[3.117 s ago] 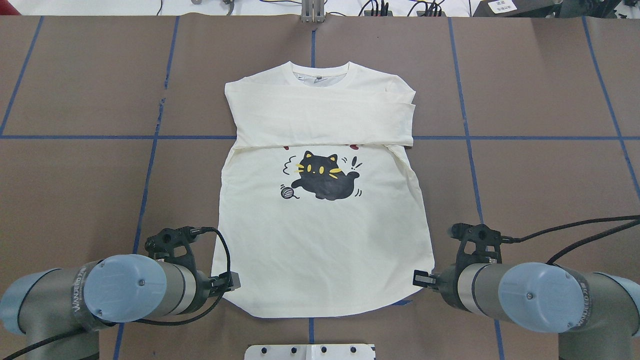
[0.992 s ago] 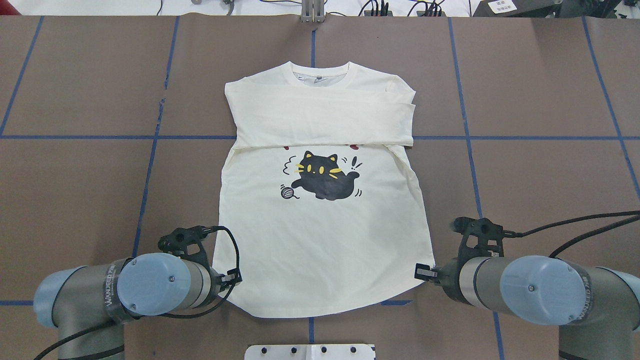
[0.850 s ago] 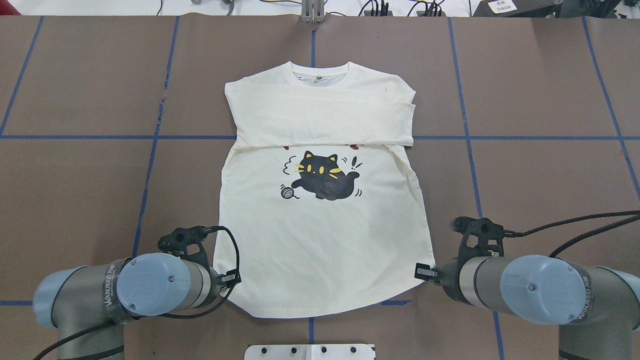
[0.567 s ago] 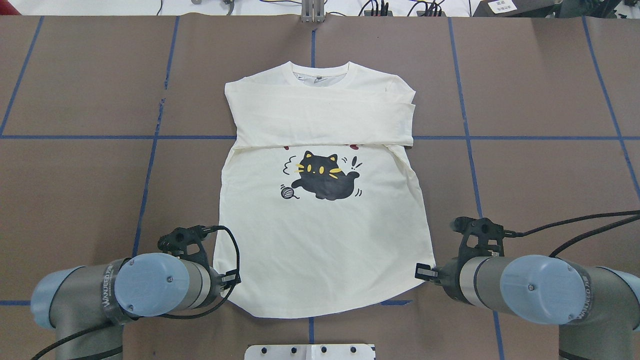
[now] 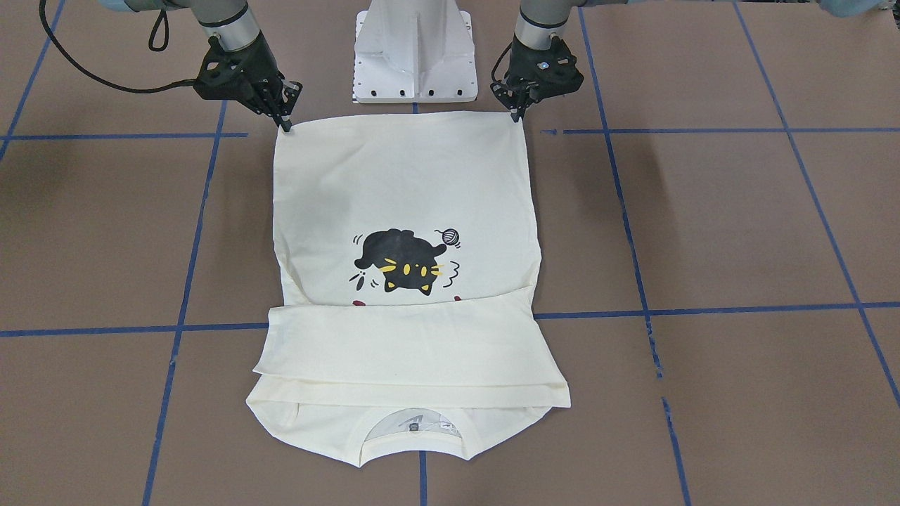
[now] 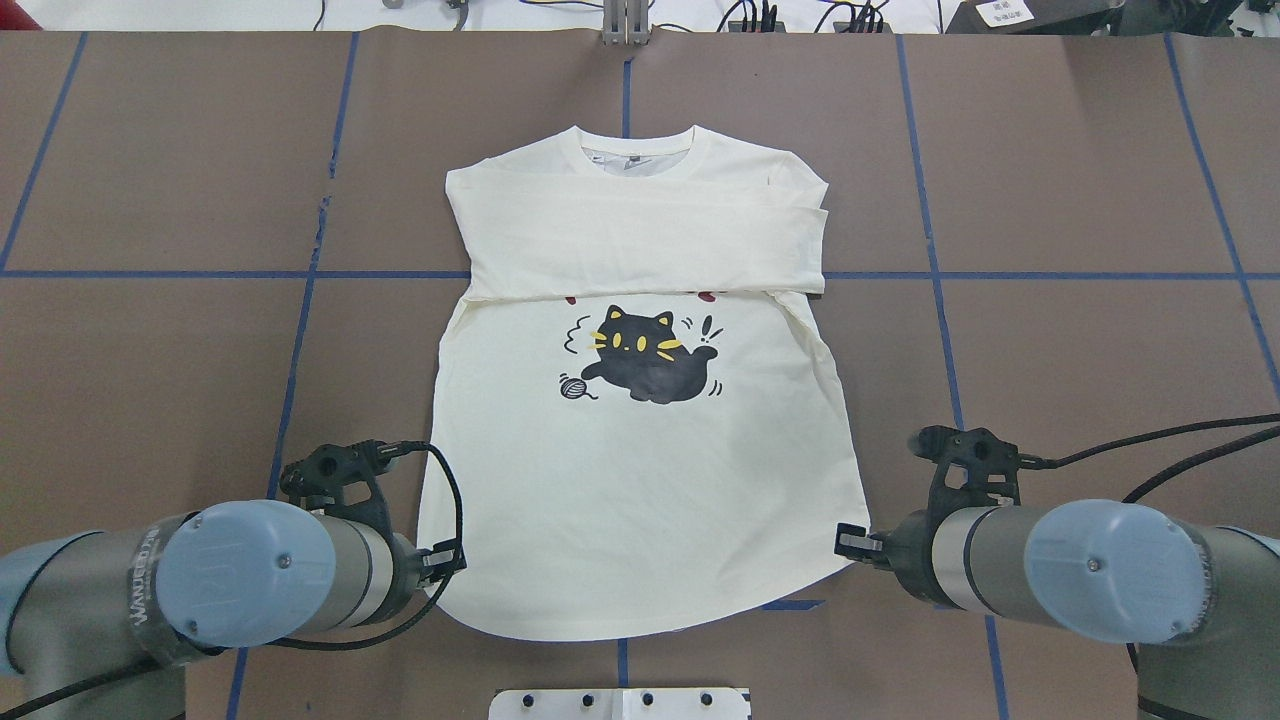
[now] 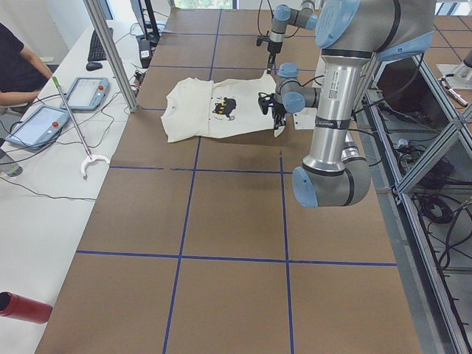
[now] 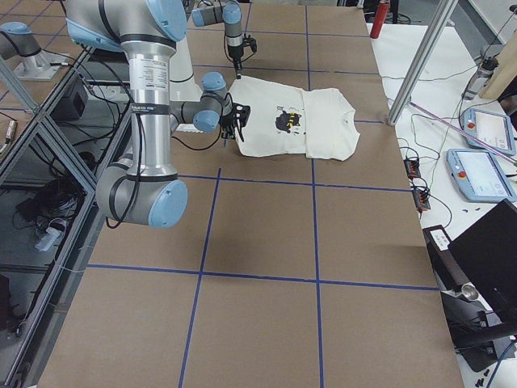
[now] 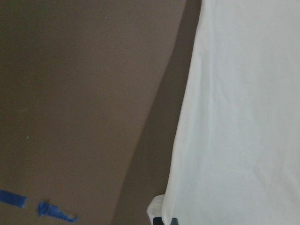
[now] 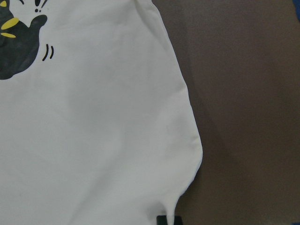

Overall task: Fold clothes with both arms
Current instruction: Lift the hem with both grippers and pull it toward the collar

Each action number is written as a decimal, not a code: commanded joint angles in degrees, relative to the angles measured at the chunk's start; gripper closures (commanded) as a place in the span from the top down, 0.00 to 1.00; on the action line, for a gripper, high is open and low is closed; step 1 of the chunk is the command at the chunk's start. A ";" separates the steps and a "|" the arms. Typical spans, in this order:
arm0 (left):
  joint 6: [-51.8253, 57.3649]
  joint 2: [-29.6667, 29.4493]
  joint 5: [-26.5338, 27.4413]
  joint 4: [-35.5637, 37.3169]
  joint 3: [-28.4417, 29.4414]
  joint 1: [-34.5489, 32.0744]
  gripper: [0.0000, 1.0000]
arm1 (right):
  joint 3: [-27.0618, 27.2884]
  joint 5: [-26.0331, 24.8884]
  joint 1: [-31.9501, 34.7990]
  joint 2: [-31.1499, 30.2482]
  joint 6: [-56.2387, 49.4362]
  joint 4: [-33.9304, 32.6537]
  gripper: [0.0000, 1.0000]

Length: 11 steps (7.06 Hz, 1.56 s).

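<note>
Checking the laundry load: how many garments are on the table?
1: a T-shirt on the table, centred, its hem end held up by both grippers. Any garment beneath it would be hidden.

Your left arm [image 6: 250,585] and right arm [image 6: 1100,585] are grey and silver tubes with rounded light-blue joint caps [image 6: 245,572], each cap with a small centre screw. White lettering [image 6: 148,592] rings a dark band near the cap. Black cables [image 5: 133,91] run to the black two-finger left gripper [image 5: 519,116] and right gripper [image 5: 285,126].
</note>
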 commanded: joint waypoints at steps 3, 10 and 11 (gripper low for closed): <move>0.11 -0.24 -0.11 4.77 -7.85 5.28 0.00 | 9.46 9.96 -0.84 -6.91 0.12 -0.14 0.00; 10.96 -2.43 -4.21 11.12 -7.99 -8.52 0.00 | 1.61 14.36 17.89 8.69 -2.25 1.43 0.00; 14.06 -5.74 -5.12 11.03 -4.39 -13.89 0.00 | -3.39 18.12 24.31 11.51 -4.87 2.22 0.00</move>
